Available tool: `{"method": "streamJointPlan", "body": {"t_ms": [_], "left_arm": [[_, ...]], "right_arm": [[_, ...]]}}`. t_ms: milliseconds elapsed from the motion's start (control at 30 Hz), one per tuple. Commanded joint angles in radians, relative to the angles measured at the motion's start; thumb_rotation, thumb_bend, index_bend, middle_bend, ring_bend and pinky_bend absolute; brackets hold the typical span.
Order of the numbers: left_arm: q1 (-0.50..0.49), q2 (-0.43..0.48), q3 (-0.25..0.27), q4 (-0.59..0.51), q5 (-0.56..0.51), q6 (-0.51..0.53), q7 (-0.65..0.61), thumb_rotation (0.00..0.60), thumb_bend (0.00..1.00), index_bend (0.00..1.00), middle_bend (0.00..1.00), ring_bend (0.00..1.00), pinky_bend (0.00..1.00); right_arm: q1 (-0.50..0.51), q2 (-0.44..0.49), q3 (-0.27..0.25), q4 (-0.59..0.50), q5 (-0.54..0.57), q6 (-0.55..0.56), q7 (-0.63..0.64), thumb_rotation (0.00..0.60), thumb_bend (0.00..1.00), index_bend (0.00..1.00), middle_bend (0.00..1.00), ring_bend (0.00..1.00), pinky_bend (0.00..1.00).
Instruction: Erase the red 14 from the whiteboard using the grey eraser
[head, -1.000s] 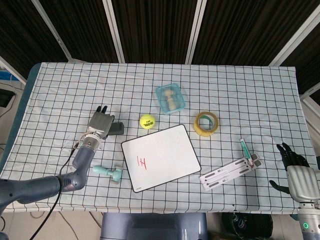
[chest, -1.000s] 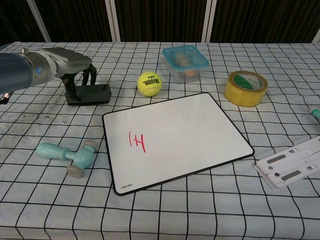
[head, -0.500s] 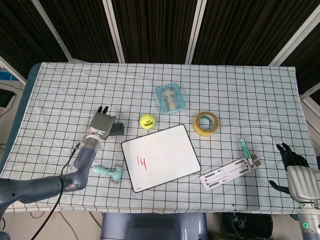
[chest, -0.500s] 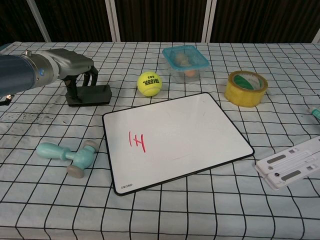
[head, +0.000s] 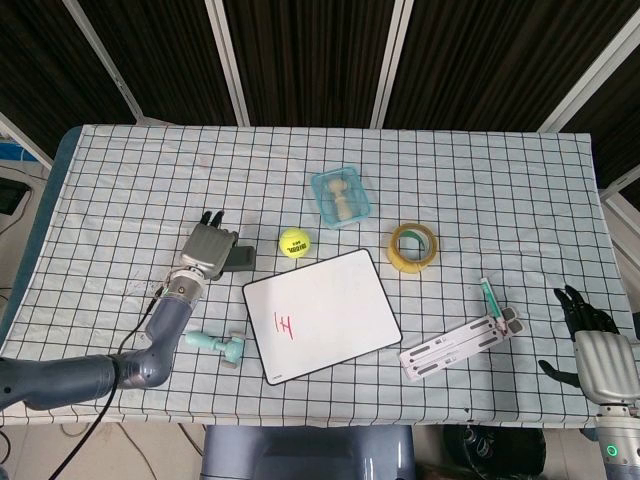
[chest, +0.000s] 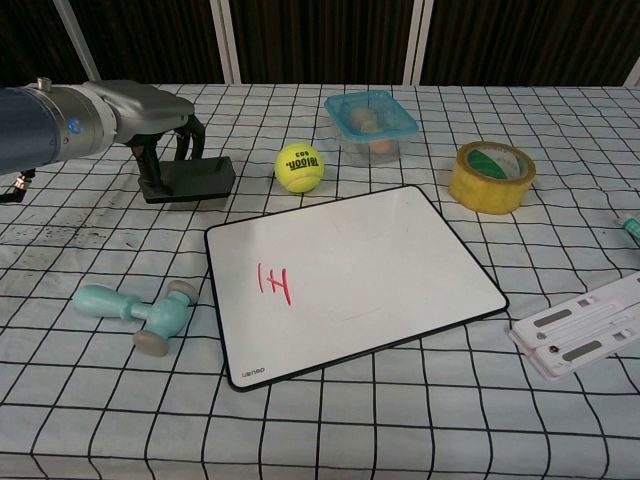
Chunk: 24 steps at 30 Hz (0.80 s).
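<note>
the left hand (chest: 160, 125) grips the grey eraser (chest: 190, 178), its fingers (chest: 148, 165) curled down around the block's far and left edges; the eraser sits tilted, its right end raised a little off the checked tablecloth (chest: 90, 400). in the head view the same hand (head: 208, 247) covers most of the eraser (head: 240, 258), which pokes out to the right, near the whiteboard's upper left corner but apart from it

the whiteboard (chest: 400, 270) lies flat in the middle of the table, turned a little askew, with the red 14 (chest: 273, 284) written on its left part, unwiped. the eraser is beyond the board's far left corner, well clear of the red marks

the right hand (head: 596, 350) shows only in the head view, at the lower right corner off the table edge, holding nothing, its dark fingers (head: 572, 305) spread

a yellow tennis ball (chest: 300, 166) sits just right of the eraser. behind it is a clear blue box (chest: 372, 124) with a lid, and a roll of yellow tape (chest: 491, 176) lies to the right. a teal toy hammer (chest: 135, 315) lies left of the board's near corner. a white plastic strip (chest: 585, 335) rests at the right, and a green pen (head: 492, 298) just beyond it
</note>
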Motion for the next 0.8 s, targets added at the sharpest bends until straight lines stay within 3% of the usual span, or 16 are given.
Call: {"method": "streamJointPlan", "body": {"t_ms": [33,333,800], "left_arm": [[0.010,0.063,-0.010,-0.123,0.036,0.046,-0.013,0.600,0.31,0.41,0.45,0.01,0.08],[0.006,0.078,0.019,-0.301,0.130,0.148,0.053,0.600,0.31,0.41,0.45,0.01,0.07],[-0.013,-0.079,0.051,-0.208,0.241,0.144,0.058,0.600,0.31,0.41,0.46,0.01,0.07]], "right_arm": [[-0.001,0.000,-0.001,-0.001,-0.002,0.001,-0.002,0.600,0.06,0.05,0.07,0.19,0.21],[-0.003,-0.001,-0.002,-0.005,-0.005,0.007,-0.004,0.600,0.06,0.05,0.07,0.19,0.21],[-0.006,-0.001,-0.001,-0.004,-0.002,0.012,-0.001,0.600,0.06,0.05,0.07,0.19,0.21]]}}
